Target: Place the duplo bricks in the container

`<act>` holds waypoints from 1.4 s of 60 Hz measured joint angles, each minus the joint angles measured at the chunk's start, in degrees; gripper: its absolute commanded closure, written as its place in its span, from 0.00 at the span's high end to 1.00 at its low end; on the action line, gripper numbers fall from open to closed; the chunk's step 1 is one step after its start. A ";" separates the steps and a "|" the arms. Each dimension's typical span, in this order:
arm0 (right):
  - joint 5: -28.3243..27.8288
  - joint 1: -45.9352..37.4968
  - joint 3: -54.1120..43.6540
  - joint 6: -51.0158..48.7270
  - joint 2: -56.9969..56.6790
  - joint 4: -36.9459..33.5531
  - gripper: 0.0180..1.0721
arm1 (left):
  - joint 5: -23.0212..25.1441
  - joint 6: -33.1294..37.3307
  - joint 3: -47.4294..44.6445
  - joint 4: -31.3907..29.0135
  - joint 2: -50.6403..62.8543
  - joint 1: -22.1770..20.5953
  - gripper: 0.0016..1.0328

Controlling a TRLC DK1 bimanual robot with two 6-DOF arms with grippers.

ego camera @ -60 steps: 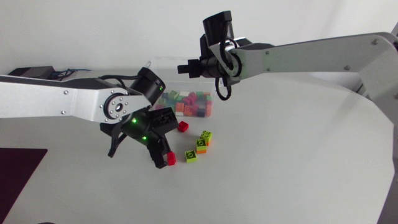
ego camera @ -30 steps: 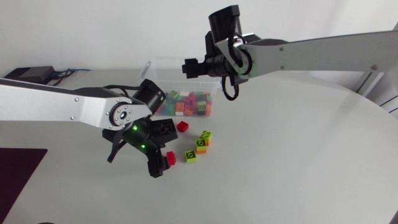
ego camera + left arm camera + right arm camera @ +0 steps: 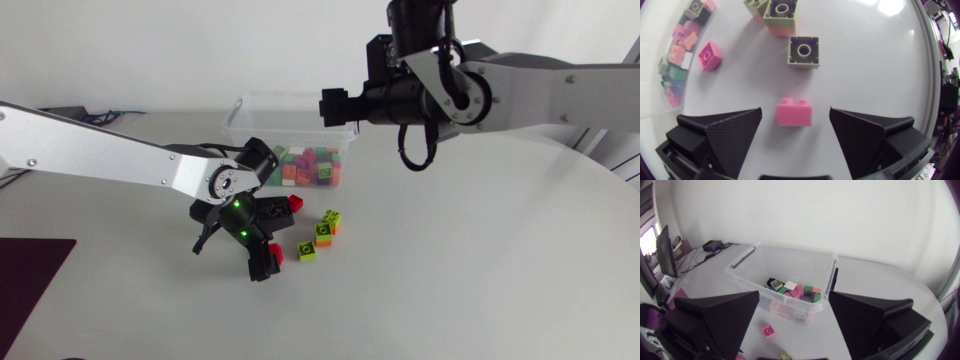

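My left gripper (image 3: 795, 112) is open low over the table, and a red brick (image 3: 794, 112) lies on the table between its fingers, clear of both. In the head view this gripper (image 3: 264, 242) is in front of the clear container (image 3: 241, 104), with the red brick (image 3: 275, 252) at its tips. My right gripper (image 3: 794, 296) is open and empty, hanging above the near side of the container (image 3: 832, 278). From overhead it (image 3: 336, 105) is by the container's right end. Several bricks (image 3: 792, 291) lie inside.
Ahead of the left gripper lie a lime brick (image 3: 804, 50), a green-and-orange stack (image 3: 779, 16) and another red brick (image 3: 708, 55). In the head view these are the lime brick (image 3: 307, 250), the stack (image 3: 327, 226) and the red brick (image 3: 293, 203).
Both grippers have opened. The red brick now lies free between the left fingers. The right arm has risen and shifted right beside the container.
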 measured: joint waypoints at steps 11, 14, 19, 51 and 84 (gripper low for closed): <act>-1.25 0.02 -4.63 -0.37 -4.59 -0.59 0.95 | 0.13 0.85 1.92 0.02 2.12 0.57 0.59; -1.29 0.09 -5.99 -0.44 -6.21 -1.01 0.95 | 0.13 0.85 2.27 0.00 2.45 0.61 0.44; -1.44 0.37 -8.04 -0.44 -8.63 -2.03 0.95 | 0.13 0.85 2.56 0.00 2.86 0.61 0.43; -12.22 -0.76 -21.77 -8.90 -16.87 -8.92 0.95 | 1.53 3.63 2.89 -8.44 -1.22 2.25 0.38; -18.43 -8.20 -23.78 -12.00 -12.07 -7.26 0.95 | -1.49 -13.27 10.64 -14.67 0.13 -0.39 0.82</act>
